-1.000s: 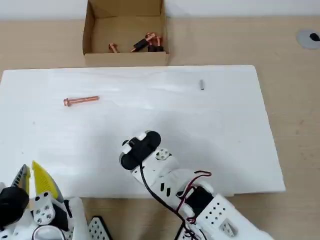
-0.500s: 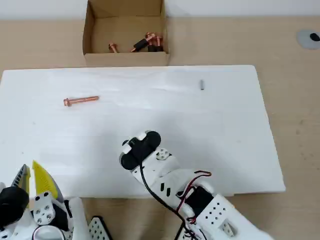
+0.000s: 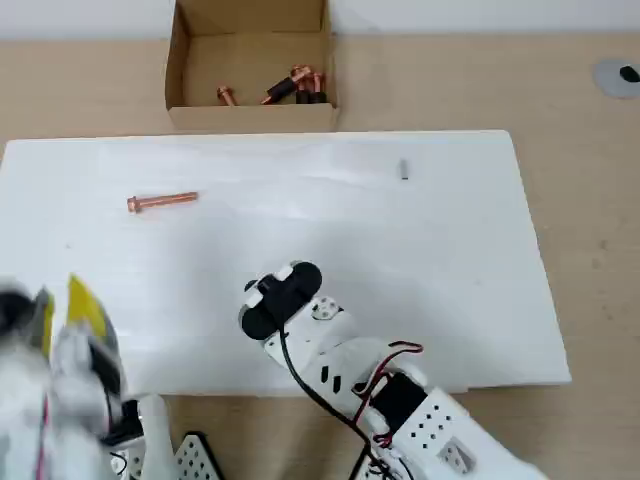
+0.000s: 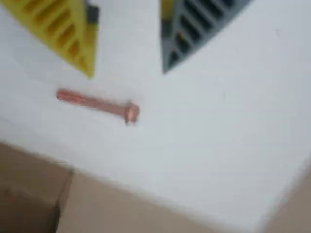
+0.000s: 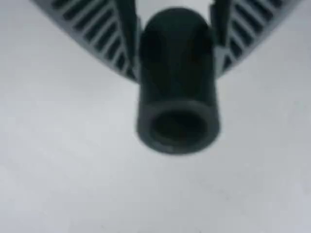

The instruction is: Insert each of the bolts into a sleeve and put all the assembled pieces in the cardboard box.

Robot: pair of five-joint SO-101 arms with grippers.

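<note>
In the high view the left arm (image 3: 60,380) at 8 o'clock is a blurred smear cut by the frame's edge, and the right arm (image 3: 330,350) at 6 o'clock hides whatever lies under its head. The right gripper (image 5: 177,73) covers the rear of the sleeve (image 5: 177,111), its fingers (image 5: 87,34) running out of frame, as do those of the left gripper (image 4: 127,70) near the blurred bolt (image 4: 97,103). At 1 o'clock a grey speck (image 3: 404,170) is too small to identify, and at 11 o'clock the cardboard box (image 3: 250,118) is cut at its far rim, its assembled pieces (image 3: 300,85) too clumped to count.
</note>
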